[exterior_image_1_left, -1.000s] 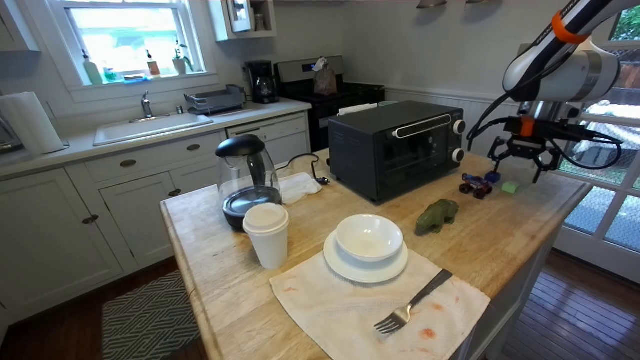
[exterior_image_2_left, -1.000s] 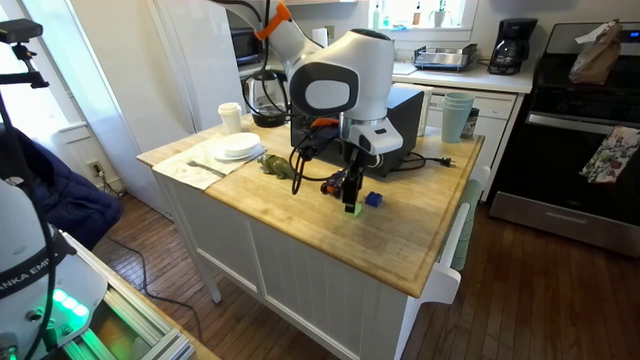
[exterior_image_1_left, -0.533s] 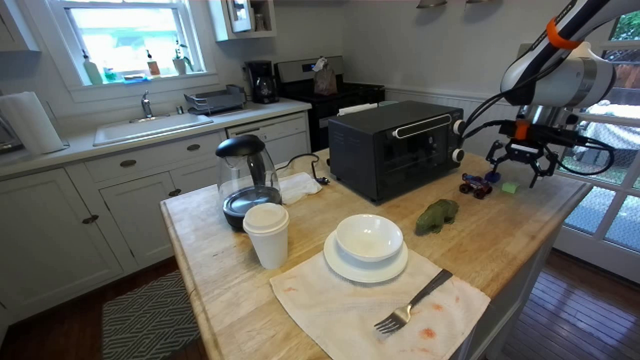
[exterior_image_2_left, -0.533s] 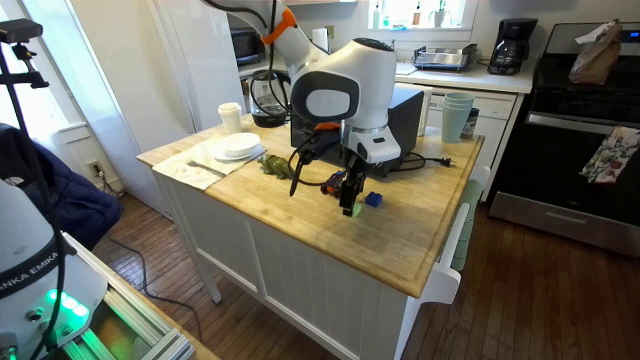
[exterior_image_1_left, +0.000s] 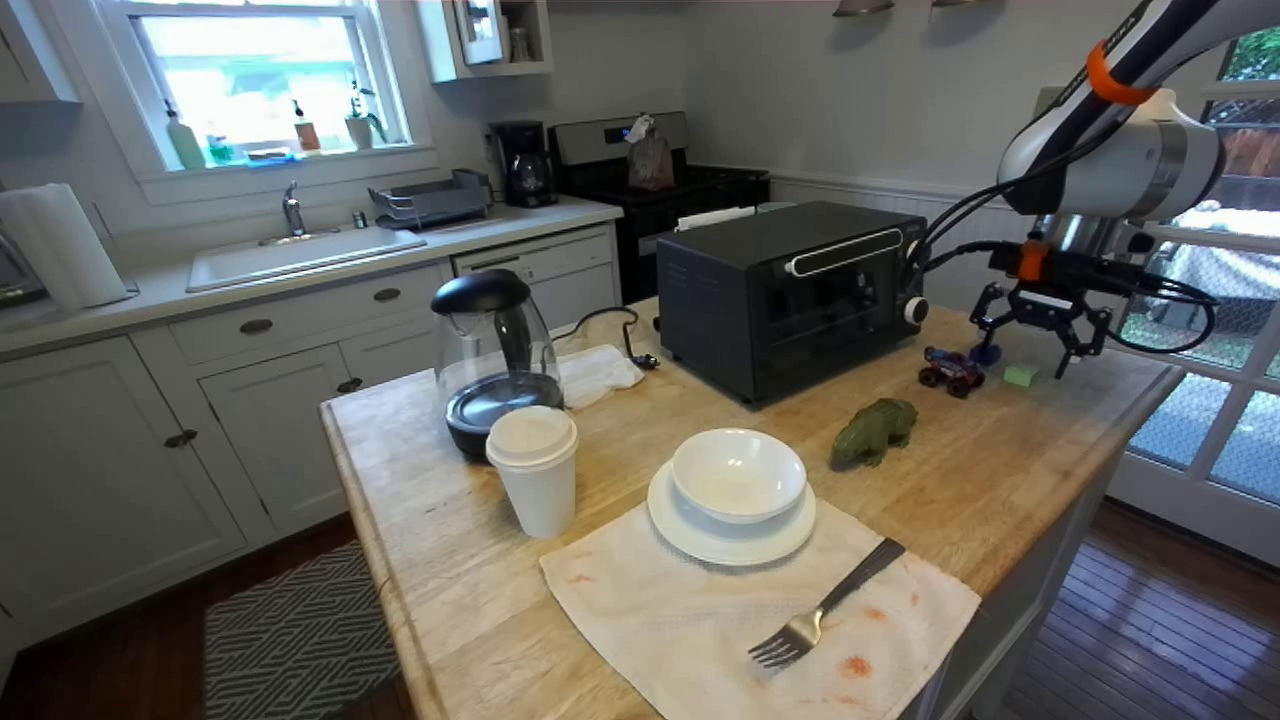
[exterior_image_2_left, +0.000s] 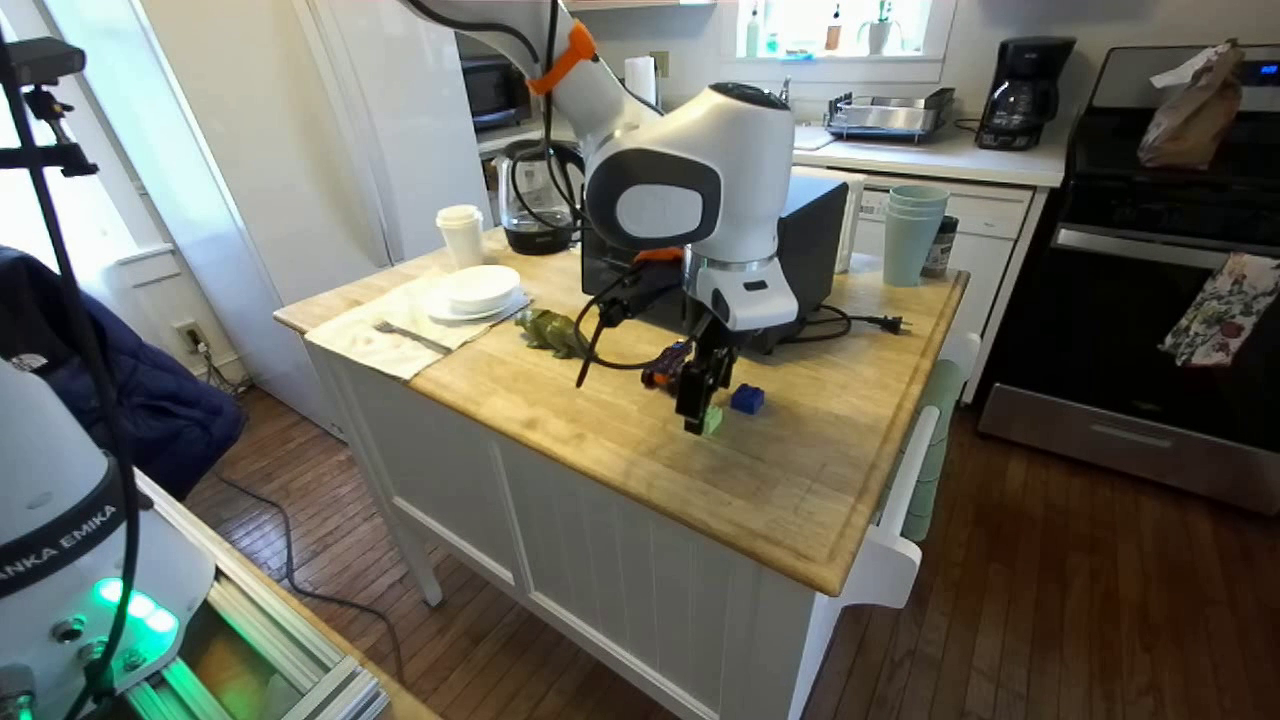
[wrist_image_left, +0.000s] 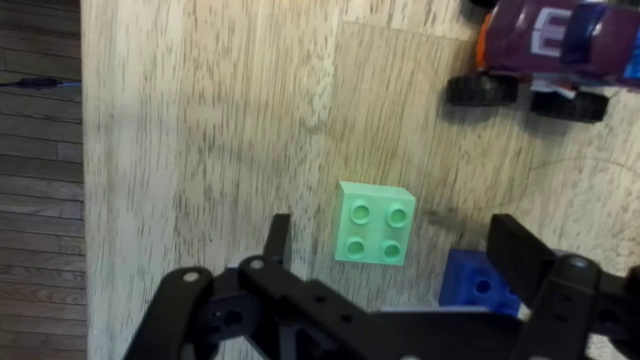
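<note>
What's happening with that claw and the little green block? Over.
Gripper open, empty. Green block on tabletop, ungripped. Blue block close by, might get in the way.

The gripper (exterior_image_2_left: 706, 392) hangs by the green block (exterior_image_2_left: 713, 420), partly hiding it from me. From that block, a blue block (exterior_image_2_left: 747, 399) sits just right, a toy truck (exterior_image_2_left: 662, 368) behind and left, a green animal figure (exterior_image_2_left: 551, 334) farther left.

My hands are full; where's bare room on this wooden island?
Bare wood lies between the paper cup, bowl and toaster oven; also, in an exterior view, between the blue block and near corner. Crowded: around the tool, green block and toy truck.
</note>
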